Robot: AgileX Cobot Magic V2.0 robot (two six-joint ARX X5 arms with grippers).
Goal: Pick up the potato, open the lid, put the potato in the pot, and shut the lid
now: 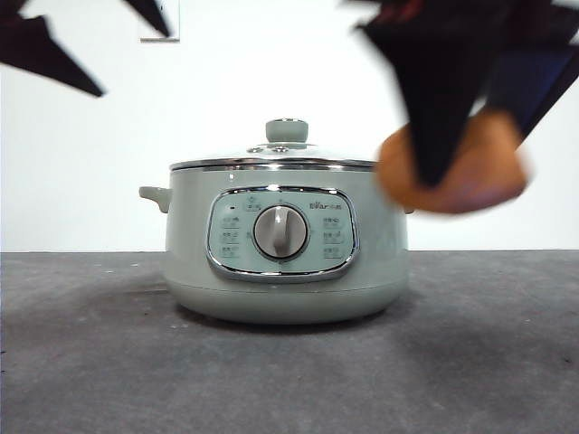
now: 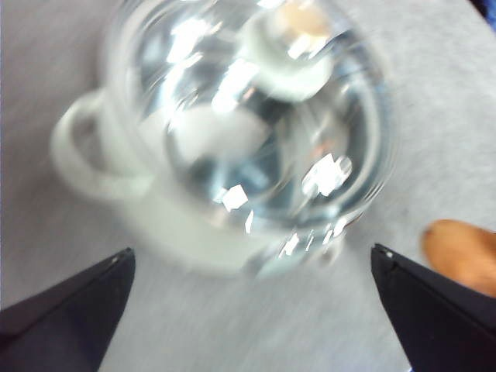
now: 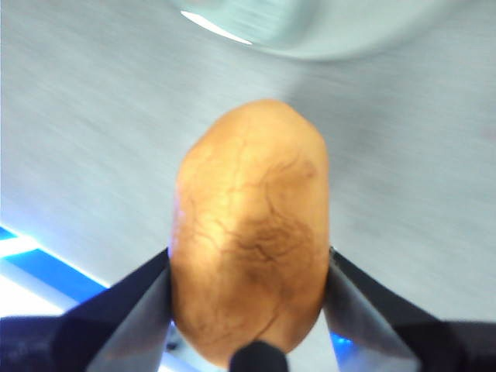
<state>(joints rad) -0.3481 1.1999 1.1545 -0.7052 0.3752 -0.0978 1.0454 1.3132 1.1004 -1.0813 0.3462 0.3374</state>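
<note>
Held potato (image 3: 248, 232) clenched in right gripper (image 3: 248, 267) beside pot (image 1: 285, 244); left gripper (image 2: 248, 271) spread above lid (image 2: 256, 132), ready for knob

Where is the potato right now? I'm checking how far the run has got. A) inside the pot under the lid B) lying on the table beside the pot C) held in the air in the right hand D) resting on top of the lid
C: the right hand clamps the potato off the table, beside the pot, whose lid is on.
</note>
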